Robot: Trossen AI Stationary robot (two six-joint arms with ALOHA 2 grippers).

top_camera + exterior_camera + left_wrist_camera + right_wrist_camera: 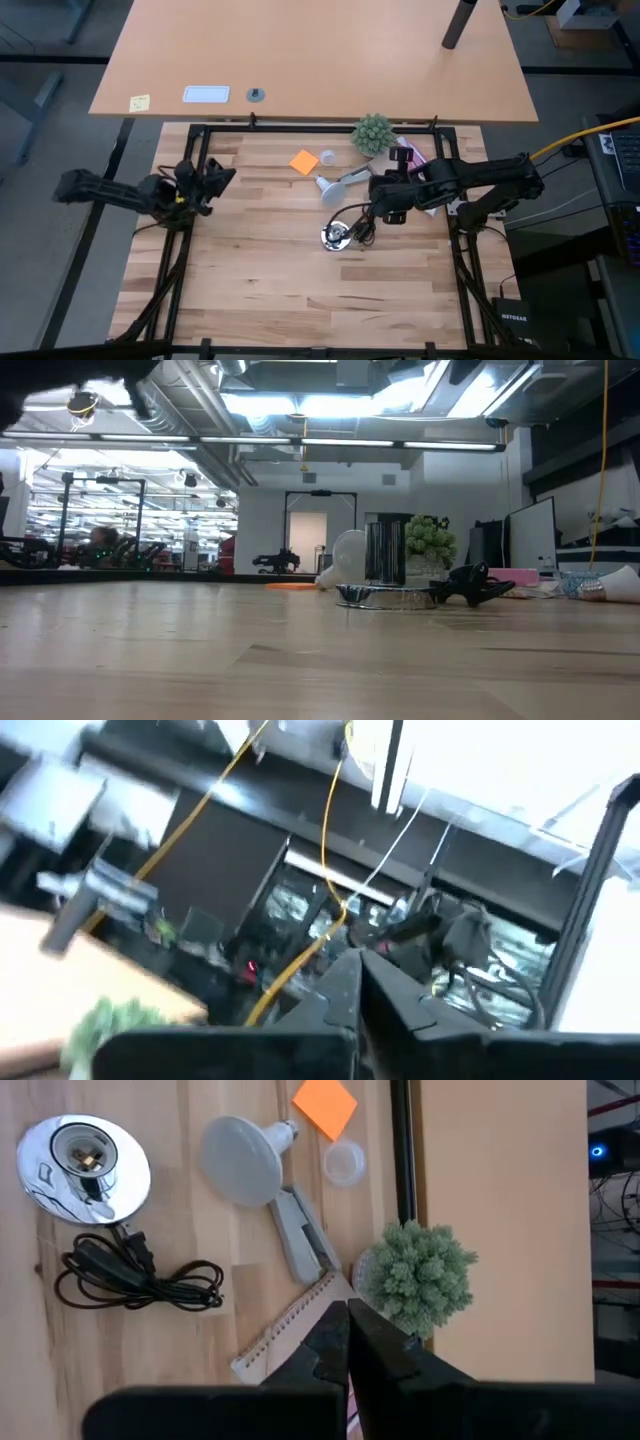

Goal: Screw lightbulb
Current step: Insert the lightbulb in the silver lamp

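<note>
Right arm reaches in from the counter's (250, 290) right edge, elbow bent, forearm running toward the silver lamp base (337, 235). Right tool (347, 1342) is pinched fully together, holding nothing, hanging above the counter over a spiral notepad (285, 1335), on the far-right side of the lamp base. Its wrist looks down at a slant.

Left arm is moving well left of the lamp base at the counter's left edge, folded up, wrist tilted so it looks off across the room. Left tool (358, 988) is also closed tight, empty.

Lightbulb (327, 184) lies on its side on the counter just behind the lamp base, not in the socket, nothing gripping it. Its neck points at an orange sticky note (304, 161).

Lamp base sits socket-up, black cord (135, 1275) coiled beside it on the right-arm side. Grey oblong metal piece (300, 1235) touches the lightbulb's head. Small potted plant (373, 133) stands farther behind the lamp base, at the back rail. Clear small cup (344, 1162) is just beside the sticky note.
</note>
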